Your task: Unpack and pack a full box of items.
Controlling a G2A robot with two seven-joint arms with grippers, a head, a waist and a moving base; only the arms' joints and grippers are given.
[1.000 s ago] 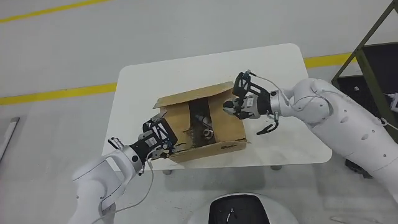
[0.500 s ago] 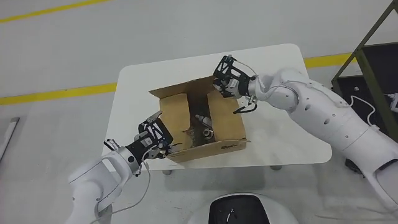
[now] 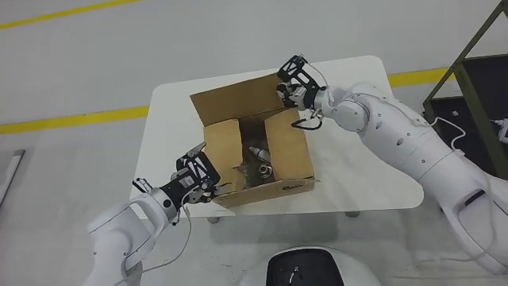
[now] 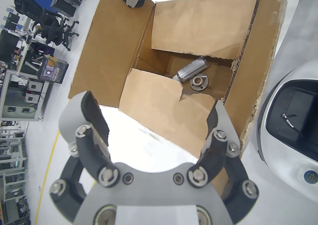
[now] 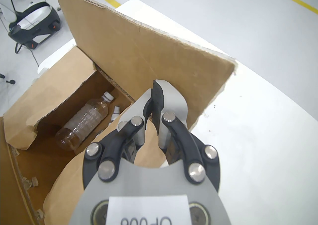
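Cardboard box [image 3: 287, 152] sits in the middle of the table [image 3: 171, 135] with its flaps spread, directly between my two sets of fingers. The right fingers [image 5: 157, 102] are clenched together and lie against the inner face of the far flap [image 3: 238, 103], near its corner. I read that as keeping the flap folded back so the opening stays clear, though I cannot tell whether any cardboard is actually pinched between the pads. The left fingers [image 4: 95, 116] are released and spread wide, hovering over the table just short of the torn near flap [image 4: 149, 92]. That flap leans inward over the opening, so I judge it the next thing to fold out of the way. Down past the right fingers, on the box floor, an empty clear plastic bottle [image 5: 83, 121] lies on its side. Beyond the left fingers, deeper in the same cavity, a grey tube [image 4: 190, 71] rests tilted against a round metal flange [image 4: 198, 82], the two touching. Nothing from the box lies on the table, so I would call unpacking barely begun.
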